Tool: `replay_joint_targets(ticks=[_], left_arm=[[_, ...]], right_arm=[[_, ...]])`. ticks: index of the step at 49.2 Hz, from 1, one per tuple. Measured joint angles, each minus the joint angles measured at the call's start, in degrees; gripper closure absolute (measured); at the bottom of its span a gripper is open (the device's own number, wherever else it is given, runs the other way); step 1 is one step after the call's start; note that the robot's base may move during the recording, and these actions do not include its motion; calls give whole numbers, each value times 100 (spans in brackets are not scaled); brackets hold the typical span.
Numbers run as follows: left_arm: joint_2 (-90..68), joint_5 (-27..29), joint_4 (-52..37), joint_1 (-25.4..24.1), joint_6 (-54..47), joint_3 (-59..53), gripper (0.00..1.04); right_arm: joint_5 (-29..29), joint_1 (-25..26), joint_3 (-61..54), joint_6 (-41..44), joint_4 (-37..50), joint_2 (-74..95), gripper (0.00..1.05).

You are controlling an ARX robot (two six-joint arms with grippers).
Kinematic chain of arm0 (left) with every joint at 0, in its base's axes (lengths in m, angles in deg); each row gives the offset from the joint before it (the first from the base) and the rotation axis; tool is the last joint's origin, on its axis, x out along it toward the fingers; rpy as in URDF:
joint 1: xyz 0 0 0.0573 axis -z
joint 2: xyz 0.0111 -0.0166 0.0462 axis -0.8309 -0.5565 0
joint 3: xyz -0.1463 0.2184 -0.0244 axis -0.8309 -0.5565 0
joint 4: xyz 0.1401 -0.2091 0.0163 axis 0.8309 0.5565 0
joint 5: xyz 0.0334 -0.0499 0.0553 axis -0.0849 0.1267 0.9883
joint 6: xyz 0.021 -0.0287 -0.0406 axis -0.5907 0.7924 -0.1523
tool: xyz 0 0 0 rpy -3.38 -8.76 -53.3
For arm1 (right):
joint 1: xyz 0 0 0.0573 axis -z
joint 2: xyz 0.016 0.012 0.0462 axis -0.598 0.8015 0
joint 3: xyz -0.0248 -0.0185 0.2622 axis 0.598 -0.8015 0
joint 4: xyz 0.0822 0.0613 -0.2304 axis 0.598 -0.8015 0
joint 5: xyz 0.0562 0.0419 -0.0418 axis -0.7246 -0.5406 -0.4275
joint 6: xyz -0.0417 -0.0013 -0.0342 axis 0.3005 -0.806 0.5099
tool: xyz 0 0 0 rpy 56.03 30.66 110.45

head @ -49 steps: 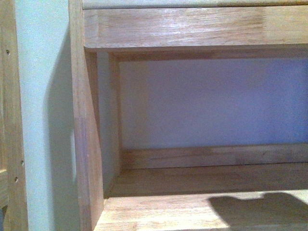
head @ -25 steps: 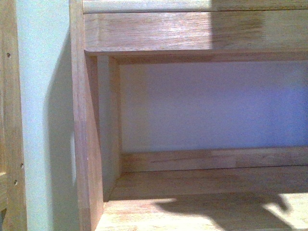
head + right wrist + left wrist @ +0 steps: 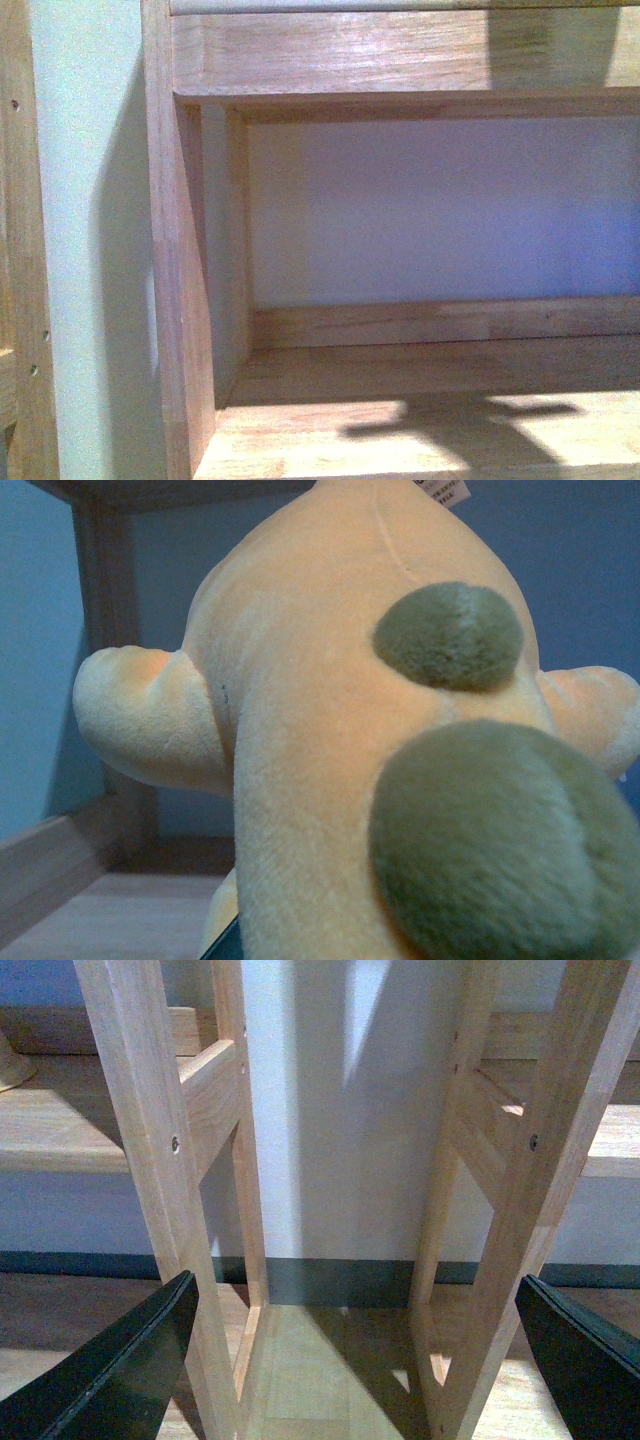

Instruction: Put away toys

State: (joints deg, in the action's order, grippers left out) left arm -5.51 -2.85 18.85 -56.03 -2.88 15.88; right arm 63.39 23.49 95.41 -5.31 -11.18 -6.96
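Note:
The plush animal (image 3: 330, 740), orange-yellow with olive-green round patches, fills the right wrist view and is held up in front of a wooden shelf compartment. My right gripper is shut on it. The plush hides the gripper except for a dark sliver of one finger (image 3: 226, 947) at the frame's edge. In the left wrist view my left gripper (image 3: 355, 1285) is open, its two black fingers (image 3: 130, 1360) wide apart with nothing between them, facing the wooden shelf legs. Neither arm nor the toy appears in the front view; only a shadow (image 3: 450, 430) lies on the shelf board.
A wooden shelf unit (image 3: 180, 300) stands close ahead, with an open compartment, a lower board (image 3: 300, 440) and a pale back wall. Two upright shelf frames (image 3: 150, 1160) stand on a wood floor with a gap between them. A dark baseboard (image 3: 330, 1280) runs behind.
In the front view the shadow on the lower shelf board has moved left and changed shape. A new shadow falls on the upper rail at the right.

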Motion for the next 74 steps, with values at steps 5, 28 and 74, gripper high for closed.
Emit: replay_joint_targets(ticks=[5, 28, 74], left_arm=[[0, 0, 0, 0, 0, 0, 6], [0, -2, 0, 0, 0, 0, 6], [0, 0, 0, 0, 0, 0, 6]], right_arm=[[22, -4, 470, -136, -232, 393, 85], [-284, -175, 2332, -1519, -1296, 2312, 85], [-1338, -852, 3764, -4618, -1161, 3641, 74]])
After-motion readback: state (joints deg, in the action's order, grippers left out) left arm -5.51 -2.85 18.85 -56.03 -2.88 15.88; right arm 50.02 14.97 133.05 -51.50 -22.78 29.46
